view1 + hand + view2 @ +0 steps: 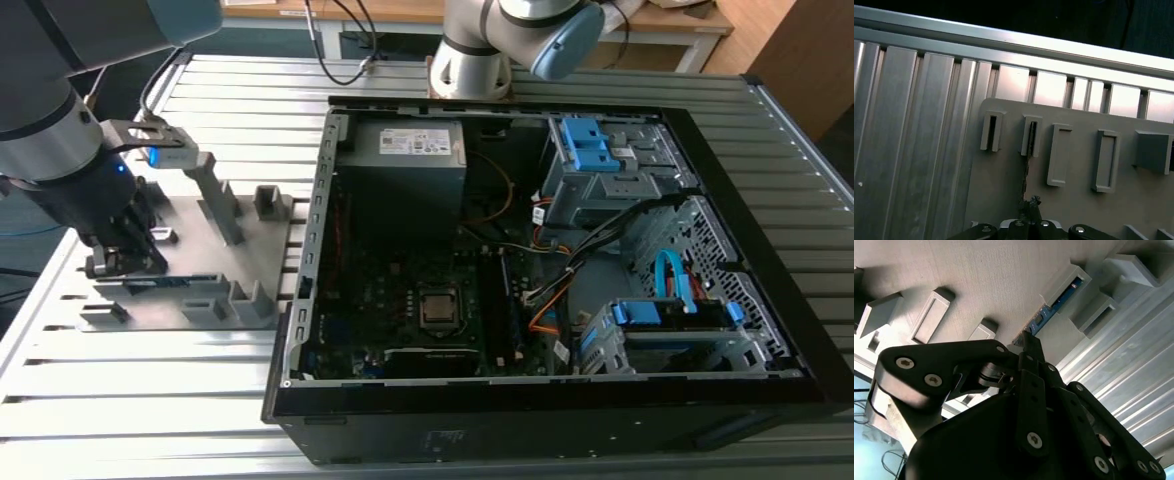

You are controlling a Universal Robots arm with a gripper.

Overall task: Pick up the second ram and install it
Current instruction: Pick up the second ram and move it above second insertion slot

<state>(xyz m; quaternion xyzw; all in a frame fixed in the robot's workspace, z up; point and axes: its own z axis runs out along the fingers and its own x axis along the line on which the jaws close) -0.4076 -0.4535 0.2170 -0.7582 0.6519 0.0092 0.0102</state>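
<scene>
The second ram (158, 284) is a thin dark green-blue stick standing on edge in the slots of the grey holder block (200, 240), at the exterior view's left. My gripper (123, 262) reaches down onto one end of it. In the second wrist view the gripper (1026, 337) has its black fingers drawn together over the end of the ram (1056, 305), whose far end sits in a slotted post. In the first wrist view the ram (1028, 165) runs edge-on from a post into the gripper (1031, 201).
An open computer case (307, 300) lies to the exterior view's right of the holder, with the motherboard (387, 300), silver processor (437, 306), cables and blue drive bays inside. Another arm's base (474, 50) stands behind the case. Upright posts (220, 205) rise from the holder beside my gripper.
</scene>
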